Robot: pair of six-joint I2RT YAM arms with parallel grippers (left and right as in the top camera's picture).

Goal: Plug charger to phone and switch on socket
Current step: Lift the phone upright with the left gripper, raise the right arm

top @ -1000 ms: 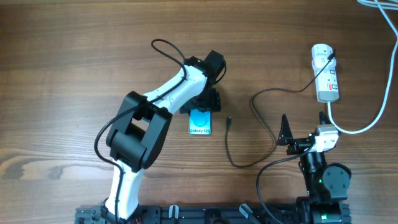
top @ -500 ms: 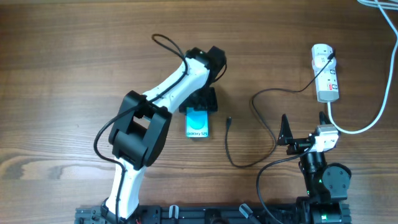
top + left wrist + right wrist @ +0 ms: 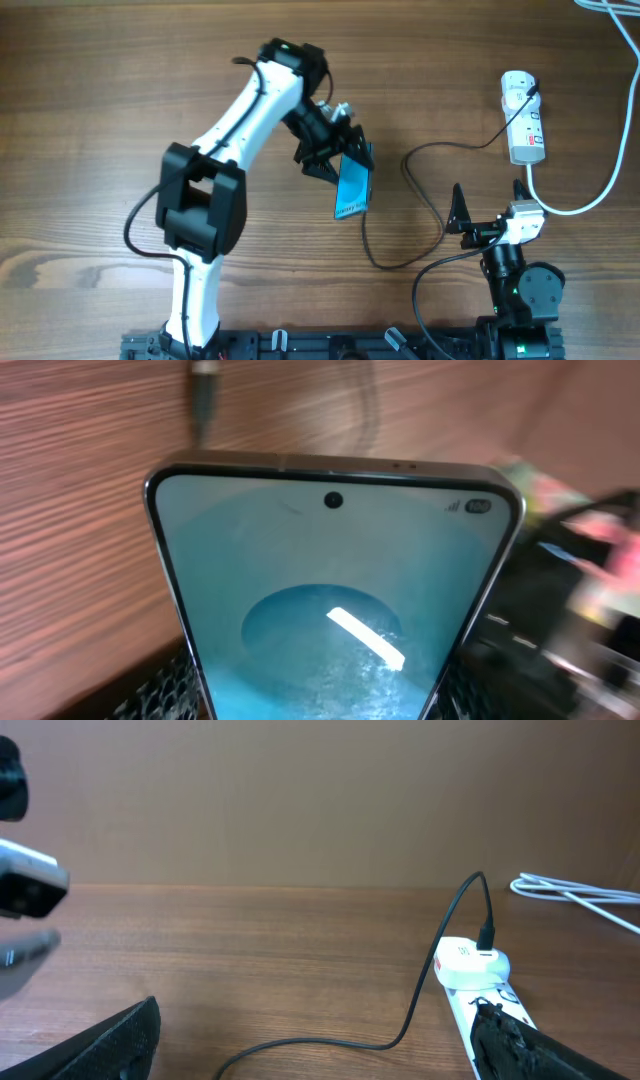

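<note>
Two arms sit at a wooden table (image 3: 100, 100). The left arm reaches across the middle. Its left claw (image 3: 343, 152) is clamped on the phone (image 3: 354, 188), gripping one end. The phone appears raised off the table and tilted partway, so from overhead its cyan face shows as a slanted panel. In the left wrist view the bright screen fills the picture, with its camera hole at the far end.

Just beyond that far end, the connector tip (image 3: 204, 390) of the charger (image 3: 450, 144) lies loose on the table, near the phone but not touching it. The thin black cable loops across the table to the right. It ends at a black plug (image 3: 487, 934) that appears already seated in the white socket (image 3: 524, 125), which lies near the right edge, well apart from the phone.

The right claw (image 3: 315, 1020) is held raised near the front edge with its fingers spread wide and nothing between them. The cable's loop passes just beside it.

The step in hand looks like bringing the phone to the connector, so the task is at an early stage: nothing is plugged into the phone. The end that carries the charging port is the near one, held in the left claw.

The next move likely calls for the free right claw to take the cable close behind the tip. The left claw would hold the phone steady with its port facing the tip. Pressing the socket switch comes after; whether it is on cannot be told.
</note>
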